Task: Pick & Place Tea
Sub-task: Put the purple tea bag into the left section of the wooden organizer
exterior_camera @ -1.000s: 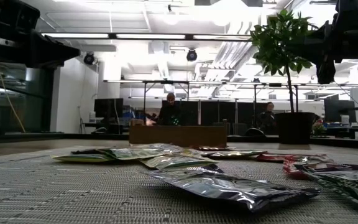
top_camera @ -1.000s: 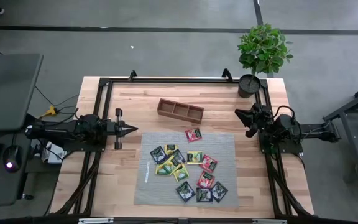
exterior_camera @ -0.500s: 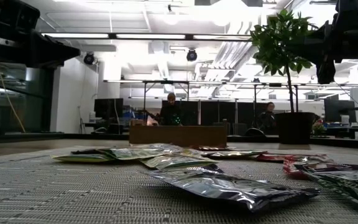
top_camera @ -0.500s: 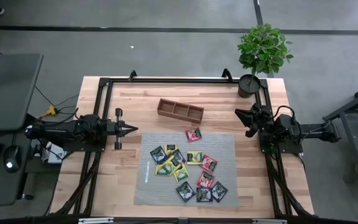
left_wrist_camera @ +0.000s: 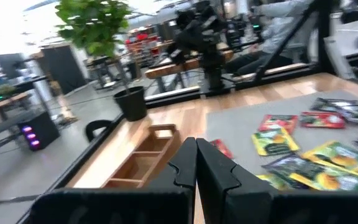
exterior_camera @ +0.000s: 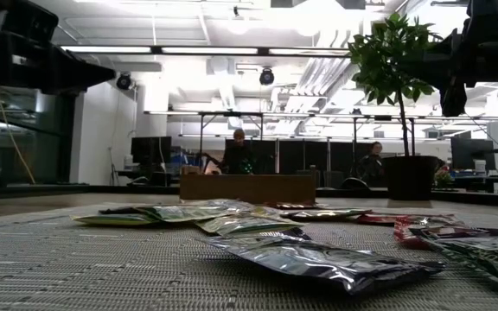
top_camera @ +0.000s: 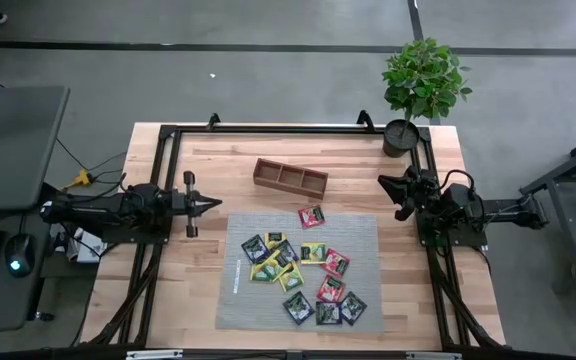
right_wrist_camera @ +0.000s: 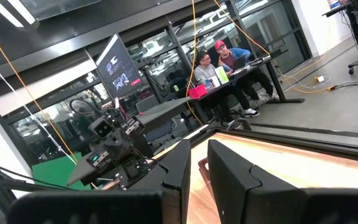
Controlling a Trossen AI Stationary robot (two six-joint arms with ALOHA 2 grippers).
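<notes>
About a dozen tea sachets (top_camera: 298,268), black, yellow-green and red-pink, lie flat and partly overlapping on the grey mat (top_camera: 240,310). One red sachet (top_camera: 311,216) lies apart, nearer the tray. The low view shows the sachets (exterior_camera: 318,259) close up, and the left wrist view has the sachets (left_wrist_camera: 303,149) too. The brown three-compartment tray (top_camera: 290,177) stands beyond the mat. My left gripper (top_camera: 214,205) hovers shut at the mat's left edge, its fingers (left_wrist_camera: 196,155) closed together. My right gripper (top_camera: 382,181) waits off the mat's right far corner, its fingers (right_wrist_camera: 197,162) a little apart.
A potted plant (top_camera: 423,85) stands at the table's far right corner, close behind my right arm. A black frame rails the table's left, far and right sides. People sit at desks in the room beyond the table (right_wrist_camera: 219,62). Bare wood lies around the mat.
My left arm has shifted slightly. In the low view its dark body sits a little differently than it did half a second ago. The sachets, the tray and my right arm stay where they were.
</notes>
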